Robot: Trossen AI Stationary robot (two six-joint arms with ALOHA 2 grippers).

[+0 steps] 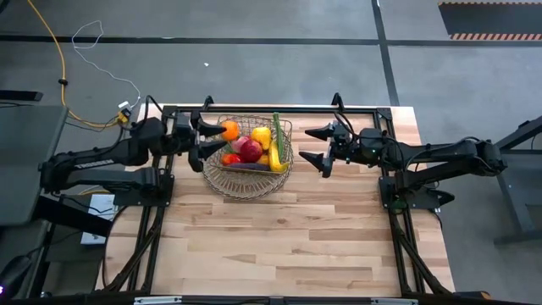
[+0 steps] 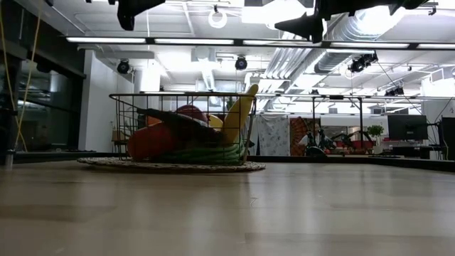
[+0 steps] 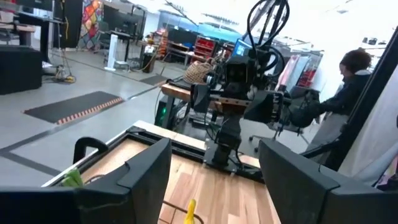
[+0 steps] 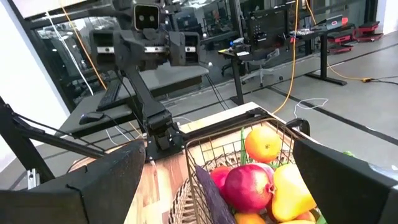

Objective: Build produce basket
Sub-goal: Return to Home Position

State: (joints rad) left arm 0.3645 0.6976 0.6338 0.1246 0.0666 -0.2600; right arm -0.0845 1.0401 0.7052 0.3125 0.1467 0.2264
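Hanging with its 2 fingers spread and nothing between them, the left pincer (image 1: 216,138) sits above the rim of the basket (image 1: 247,191), with the orange (image 1: 229,130) just ahead of its tips. The right pincer (image 1: 305,144) faces it from the other side, also spread and empty, and the basket is near its tips but apart from them. The low view shows both pincers high above the table (image 1: 296,246), well over the basket top, which suits arms clear of the load rather than reaching for it.

The produce lies between the 2 pincers, heaped inside the basket:
- an apple (image 1: 251,150)
- a pear (image 1: 261,135)
- a banana (image 1: 273,158) and beans (image 1: 277,125) on the right pincer's side
- an eggplant (image 1: 252,167) low in the pile

No fruit shows on the table outside. I judge the filling finished. Wide fingers make sense, since nothing needs carrying. What is left is to draw each arm away without clipping the rim.
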